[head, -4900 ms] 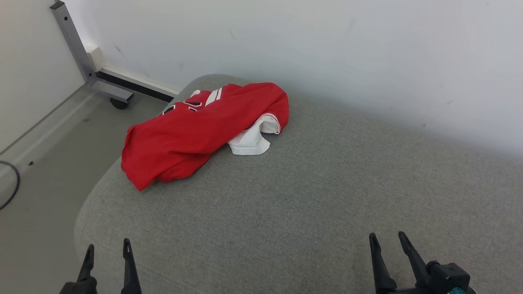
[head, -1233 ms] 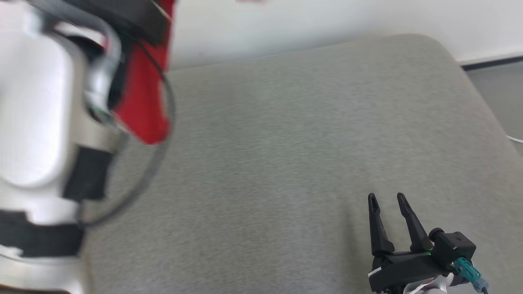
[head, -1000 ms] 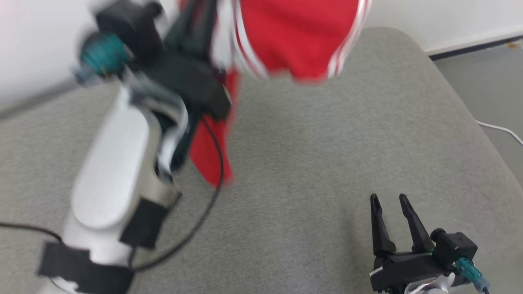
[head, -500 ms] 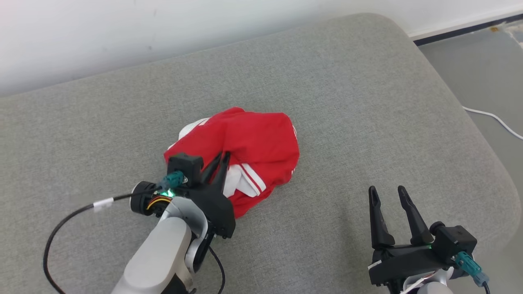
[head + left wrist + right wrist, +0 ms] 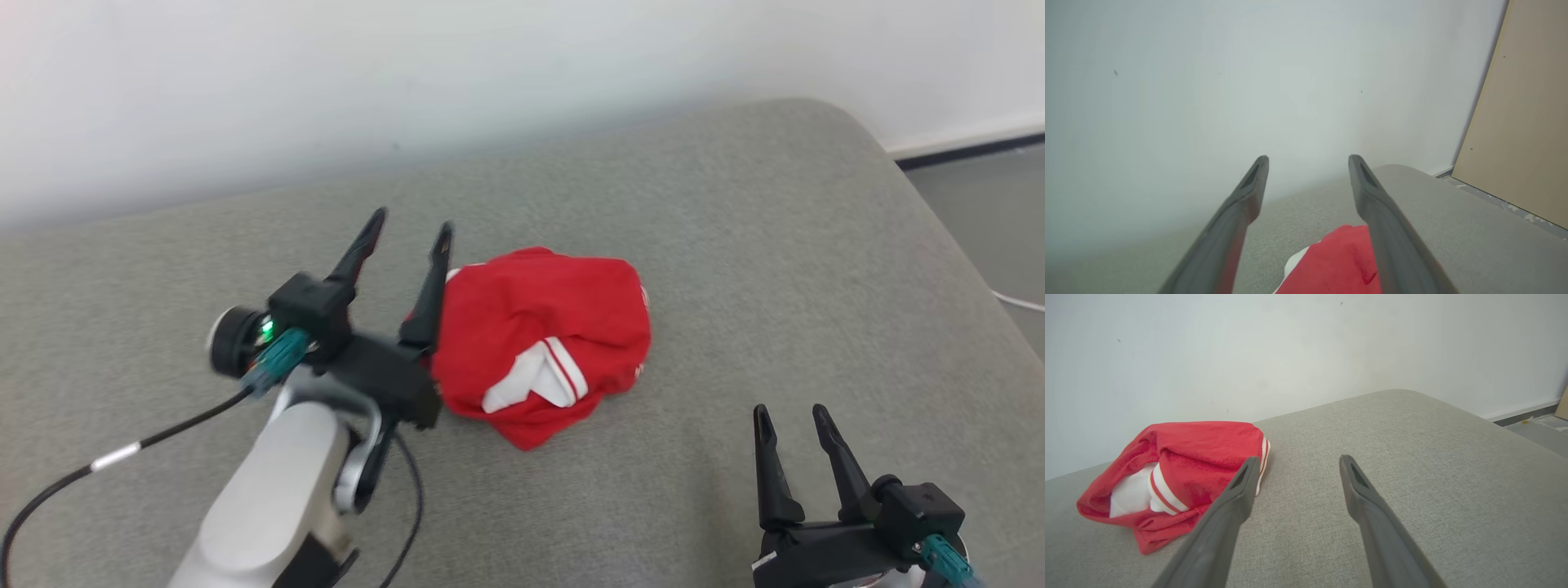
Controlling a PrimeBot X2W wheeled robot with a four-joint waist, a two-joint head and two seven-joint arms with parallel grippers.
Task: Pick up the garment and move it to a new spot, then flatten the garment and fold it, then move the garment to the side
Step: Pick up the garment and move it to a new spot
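1. The garment (image 5: 543, 343) lay bunched mid-way across the grey cushion (image 5: 735, 245), with no clear long axis.
2. The left hand (image 5: 411, 222) stood with its fingers apart and empty, and the heap lay just beside it at 3 o'clock.
3. The right hand (image 5: 790, 412), fingers also apart, had the heap at 10 o'clock, well apart — the left hand was nearer.
4. Half a second earlier the left hand was open over the cloth — it had since moved up.

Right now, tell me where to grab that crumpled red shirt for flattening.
Pinch the white striped band poking out of the red shirt, probably best from above on the near side. It lies low on the bunched heap, facing the robot.
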